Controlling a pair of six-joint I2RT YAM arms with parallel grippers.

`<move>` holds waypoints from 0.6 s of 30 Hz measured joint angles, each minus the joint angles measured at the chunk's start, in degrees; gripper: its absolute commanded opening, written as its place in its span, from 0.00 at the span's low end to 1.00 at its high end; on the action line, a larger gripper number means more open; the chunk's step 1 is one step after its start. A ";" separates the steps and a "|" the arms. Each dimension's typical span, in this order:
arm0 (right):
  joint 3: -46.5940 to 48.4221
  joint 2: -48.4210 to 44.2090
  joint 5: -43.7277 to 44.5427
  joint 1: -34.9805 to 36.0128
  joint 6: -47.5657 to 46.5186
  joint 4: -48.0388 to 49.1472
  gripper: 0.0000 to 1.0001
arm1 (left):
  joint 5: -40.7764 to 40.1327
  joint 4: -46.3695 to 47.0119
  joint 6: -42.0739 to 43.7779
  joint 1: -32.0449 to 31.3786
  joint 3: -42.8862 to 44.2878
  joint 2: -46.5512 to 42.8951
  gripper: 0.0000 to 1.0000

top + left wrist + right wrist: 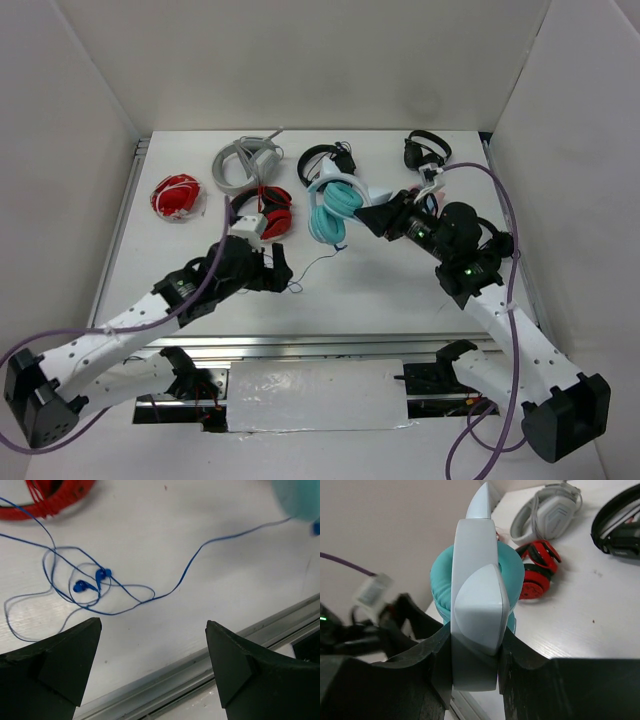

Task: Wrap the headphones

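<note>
Headphones (335, 208), the teal pair, are sitting toward the back of the middle of the table (420, 300). The right gripper (372, 218) is clamping them across the white band (476, 610), jaws drawn in narrow on it, with a teal cup (439, 587) bulging out behind. Whether the cups are touching the table I cannot tell.

The left gripper (278, 272) is hovering low over the table, nearer the front and to the left of the headphones. Its jaws are standing wide apart and gripping nothing.

The thin blue cable (200, 547) is trailing from the cup forward and leftward, straight toward that open gripper. It is ending in a loose tangle (120, 600) lying flat just ahead of the fingers, off toward the left one, with two small blue ends (102, 573) sitting inside it. By my reckoning the left arm is much the nearer to the slack, so gathering it is falling to that side.
</note>
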 measured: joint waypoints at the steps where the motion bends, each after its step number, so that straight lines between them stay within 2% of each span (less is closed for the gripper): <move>1: 0.15 -0.31 -0.31 0.02 0.24 0.48 0.00 | 0.22 0.44 0.00 -0.70 -0.50 2.14 0.99; 8: 0.17 -0.57 -3.76 0.13 2.12 2.86 0.00 | 0.55 4.68 0.83 -4.37 3.23 11.32 0.99; 12: -3.52 -0.48 -6.47 0.50 4.74 7.17 0.00 | -0.44 8.68 2.21 -4.90 8.04 14.10 0.99; 18: -6.51 0.94 -7.43 1.33 7.61 9.84 0.00 | -0.37 9.66 4.81 -5.64 12.35 17.92 0.99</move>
